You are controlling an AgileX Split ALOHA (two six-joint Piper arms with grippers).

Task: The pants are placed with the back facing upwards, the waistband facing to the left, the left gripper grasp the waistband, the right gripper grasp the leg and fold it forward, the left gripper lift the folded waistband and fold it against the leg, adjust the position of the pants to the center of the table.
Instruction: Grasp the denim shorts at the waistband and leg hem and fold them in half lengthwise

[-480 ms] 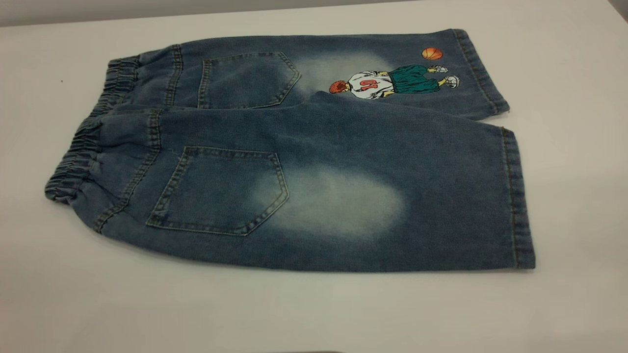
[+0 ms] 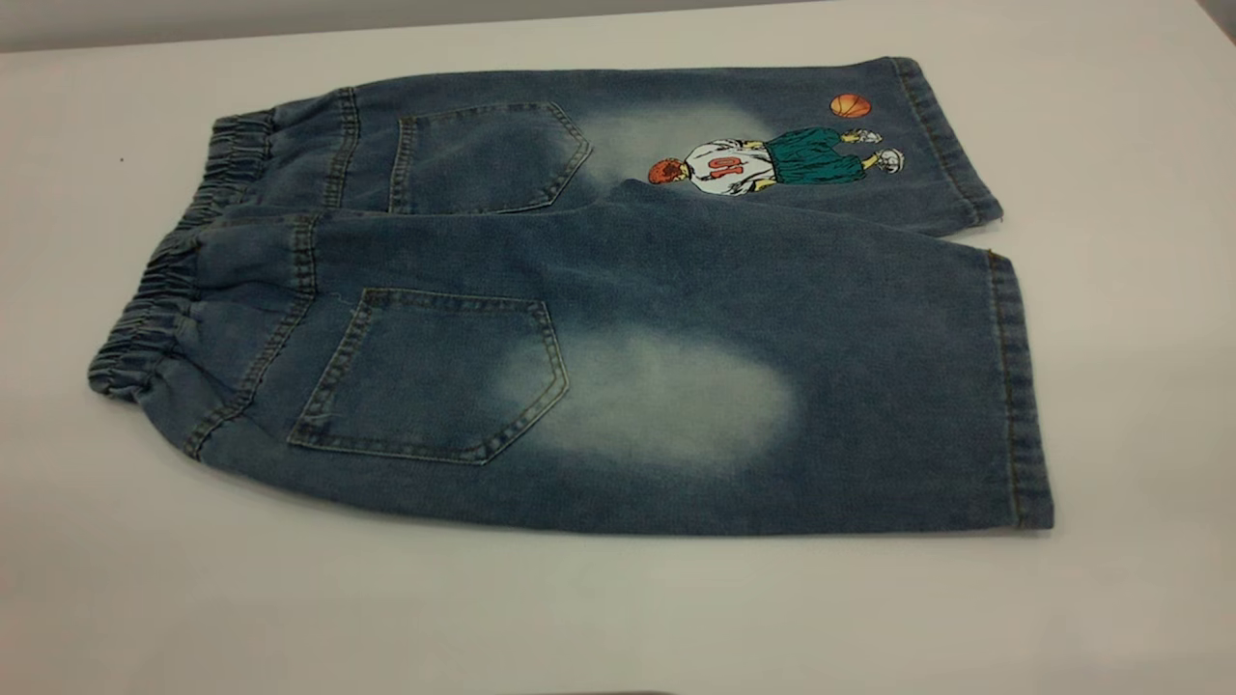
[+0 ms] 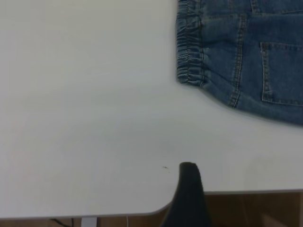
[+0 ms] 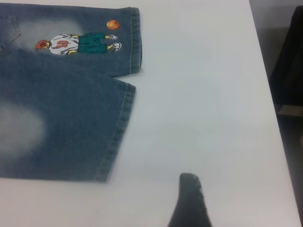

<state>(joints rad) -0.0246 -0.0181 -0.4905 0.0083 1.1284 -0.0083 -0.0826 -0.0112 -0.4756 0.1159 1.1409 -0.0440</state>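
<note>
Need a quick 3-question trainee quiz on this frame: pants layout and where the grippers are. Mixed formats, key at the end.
1. True or false: the pants are already folded in half.
2. The waistband points to the exterior view's: A) left B) right C) near edge.
3. Which leg carries the basketball-player cartoon, near or far?

Key: 1 false, they lie flat on the table, untouched by left gripper or right gripper; 2 A; 3 far.

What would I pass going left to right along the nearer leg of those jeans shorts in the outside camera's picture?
Bare table → gathered elastic waistband → back pocket → pale faded patch → stitched hem of the leg → bare table again. All of it belongs to the pants, lying flat.
</note>
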